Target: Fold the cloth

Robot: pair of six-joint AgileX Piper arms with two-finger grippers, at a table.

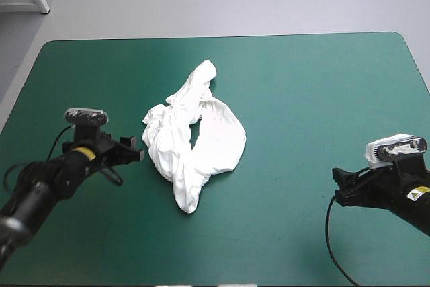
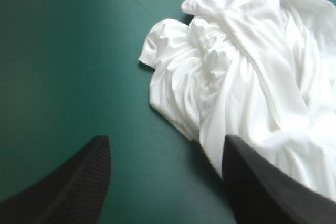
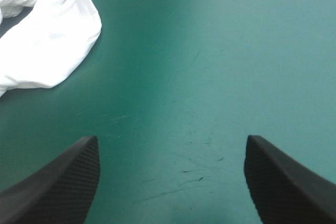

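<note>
T-shirt (image 1: 195, 136): a white crumpled heap on the teal-green worktop (image 1: 322, 85), near the middle and a shade toward 9 o'clock.

Handling (a judgement only):
- Expect thin, limp cloth that is light and has no stiffness of its own.
- It will sag and trail from any pinch.
- Stacked layers may slide on each other, so a deep bite risks taking more than one.

Where to take hold:
- Go for a free outer edge, not the bunched core.
- At the heap's 9 o'clock side, a small gathered lobe juts out just ahead of your left fingers (image 2: 73, 182). That is the nearest purchase.
- At the 3 o'clock side there is a smoother rounded panel with a clean edge. It is better suited to the right arm.

Look of it:
- It is twisted rather than spread out.
- A narrow tongue reaches toward 12 o'clock and a blunt lobe hangs toward 6 o'clock.
- Tight ruching runs down the 9 o'clock flank.
- A dark slit shows at the centre between the folds.
- You cannot pick out the sleeves or collar from here.

Left gripper (image 1: 134, 149): at the heap's 9 o'clock, just beside it. The fingers are parted with nothing between them, and one tip is near the cloth edge.

Right gripper (image 3: 171, 140): at about 4 o'clock, well apart from the heap. The fingers (image 3: 63, 182) are spread wide over bare cover and hold nothing.
</note>
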